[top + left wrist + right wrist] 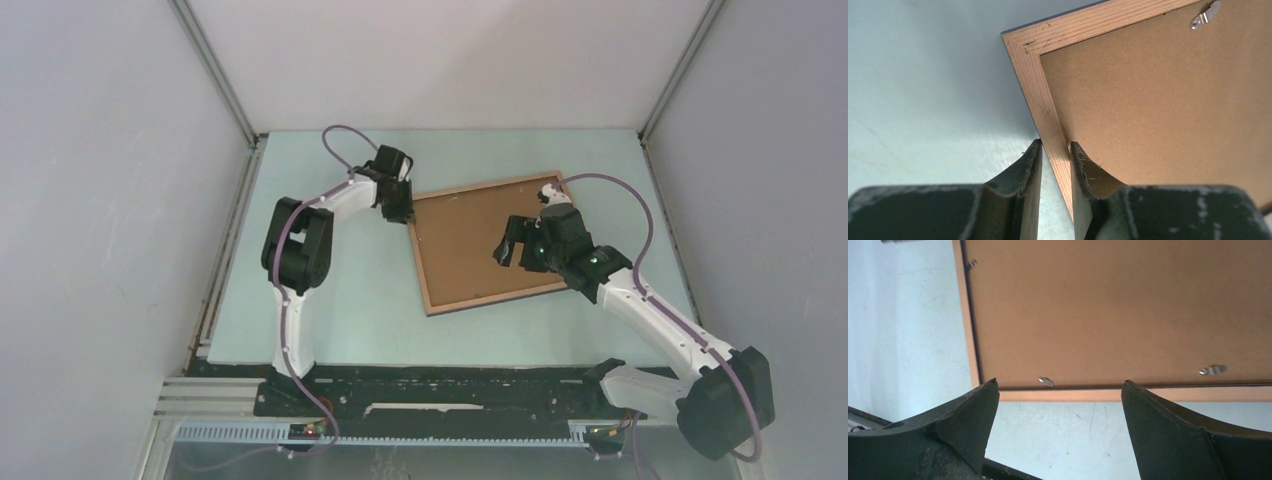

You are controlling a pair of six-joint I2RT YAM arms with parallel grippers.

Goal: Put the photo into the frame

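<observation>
My left gripper (1054, 146) clamps one rail of the light-brown wooden rectangular frame (1040, 90); my right gripper (1060, 384), spread wide, empty, hangs over another edge, pale table (340, 300) around.

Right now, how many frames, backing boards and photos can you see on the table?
Frame: 1
Backing board: 1
Photo: 0 in view
Total: 2
</observation>
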